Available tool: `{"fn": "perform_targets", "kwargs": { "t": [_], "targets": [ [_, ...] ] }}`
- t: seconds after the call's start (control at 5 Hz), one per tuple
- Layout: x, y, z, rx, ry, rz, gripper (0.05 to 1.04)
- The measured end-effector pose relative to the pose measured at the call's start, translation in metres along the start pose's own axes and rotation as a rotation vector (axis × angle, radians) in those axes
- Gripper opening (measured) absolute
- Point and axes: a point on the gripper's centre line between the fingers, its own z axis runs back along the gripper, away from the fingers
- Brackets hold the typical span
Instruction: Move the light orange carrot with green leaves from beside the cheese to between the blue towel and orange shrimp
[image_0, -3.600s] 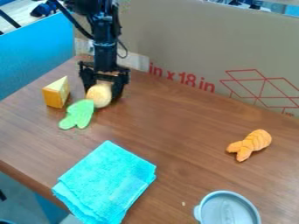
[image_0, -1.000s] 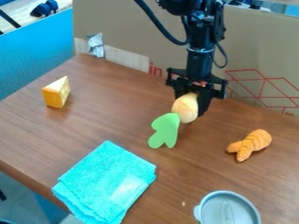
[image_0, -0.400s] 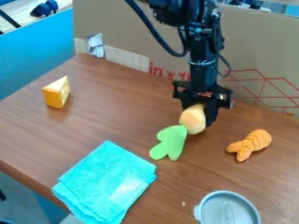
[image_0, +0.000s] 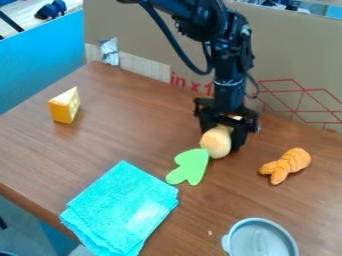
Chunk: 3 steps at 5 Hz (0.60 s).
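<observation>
The tool (image_0: 224, 138) is gripping the toy turnip (image_0: 215, 142), parted only bulb-wide, over the bench (image_0: 100, 145); green leaves (image_0: 190, 166) are pointing toward seven o'clock. It is likely proving light and firm, the smooth bulb rewarding a hold at its widest part. Since the earliest frame, both have been travelling toward four o'clock, nearing the toy shrimp (image_0: 289, 163).

1 ea.: toy veg (image_0: 216, 143), cheese wedge (image_0: 62, 110), cloth (image_0: 119, 205), toy shrimp (image_0: 288, 164), rnd. grey item (image_0: 259, 240).

Toy vegetable (image_0: 216, 142): round, pale tan
Green top (image_0: 190, 166): flat, lobed, angled toward the blue cloth (image_0: 117, 207)
Hold: in the black gripper (image_0: 224, 139)
</observation>
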Motion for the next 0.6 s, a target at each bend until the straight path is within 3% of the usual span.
{"fn": "perform_targets", "kwargs": {
  "t": [0.2,0.4,0.6],
  "targets": [
    [-0.006,0.001,0.003,-0.029,-0.045,0.006,0.992],
    [-0.015,0.011,0.025,-0.089,-0.107,0.049,0.995],
    [-0.027,0.029,0.063,-0.190,-0.205,0.113,0.996]
  ]
}}
